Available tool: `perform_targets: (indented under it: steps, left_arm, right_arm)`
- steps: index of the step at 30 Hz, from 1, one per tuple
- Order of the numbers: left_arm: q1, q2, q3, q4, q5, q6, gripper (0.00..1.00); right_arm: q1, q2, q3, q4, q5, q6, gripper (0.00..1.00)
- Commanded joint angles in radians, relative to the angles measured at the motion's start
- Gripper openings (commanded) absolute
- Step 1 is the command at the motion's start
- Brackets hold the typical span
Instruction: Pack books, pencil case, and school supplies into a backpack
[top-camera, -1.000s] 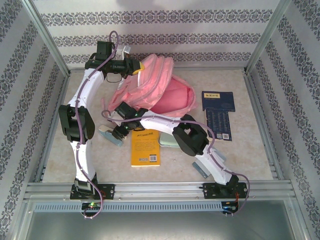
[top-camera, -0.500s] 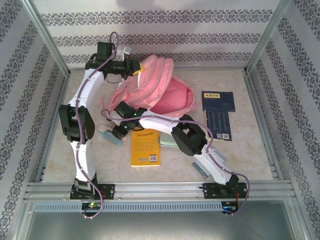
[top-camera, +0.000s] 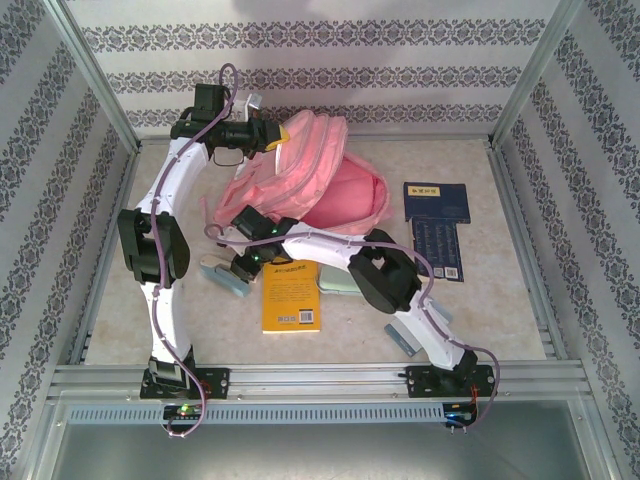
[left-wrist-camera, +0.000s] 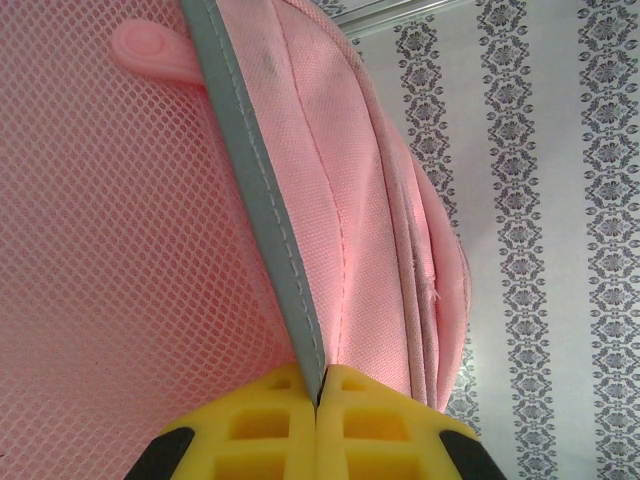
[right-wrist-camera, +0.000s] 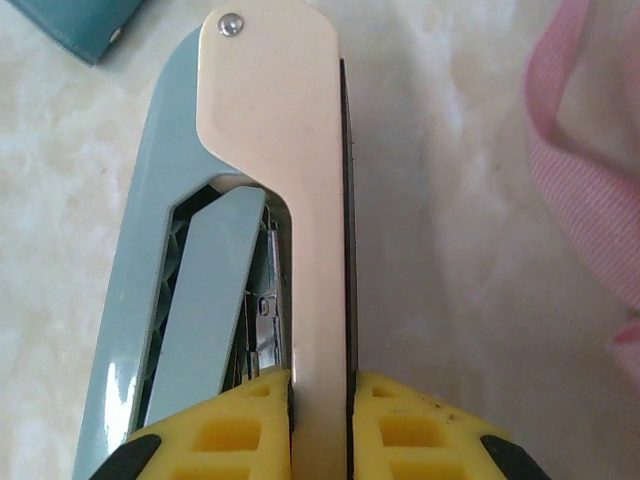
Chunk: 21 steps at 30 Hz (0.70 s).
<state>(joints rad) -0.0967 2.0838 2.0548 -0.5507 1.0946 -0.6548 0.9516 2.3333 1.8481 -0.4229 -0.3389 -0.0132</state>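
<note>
Bright, flat white light pours in from above, and the pale marbled table (top-camera: 500, 310) washes nearly white in front of the large pink fabric backpack (top-camera: 315, 150). Shadows are faint and soft-edged, with a thin one along the backpack's near side. The overhead picture is soft and grainy, and the metal frame posts (top-camera: 92, 70) splay outward at the corners. Up close, the backpack mesh is crisp and the striped wallpaper (left-wrist-camera: 560, 200) behind it slightly soft. The cream and grey-blue plastic stapler (right-wrist-camera: 270, 180) beside the backpack carries a small glare streak.

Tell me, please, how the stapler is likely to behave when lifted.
Probably stiff: the stapler looks like hard plastic and metal. Its glossy cream top may slip. Gripped by that hinged top alone, the teal base might swing open.
</note>
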Motion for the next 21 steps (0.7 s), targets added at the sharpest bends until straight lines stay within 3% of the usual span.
perform_targets:
  steps: [1,12,21]
  left_arm:
    - [0.017,-0.032,0.016,0.042,0.024,0.018,0.0]
    - [0.017,-0.066,0.005,0.019,0.011,0.044,0.0]
    - [0.011,-0.078,0.001,0.028,0.019,0.042,0.0]
  right_arm:
    - [-0.009,-0.124,-0.073,0.041,-0.023,0.026,0.03]
    - [-0.108,-0.58,-0.545,0.342,0.049,0.154,0.0]
    - [-0.22,-1.005,-0.884,0.421,0.162,0.197,0.0]
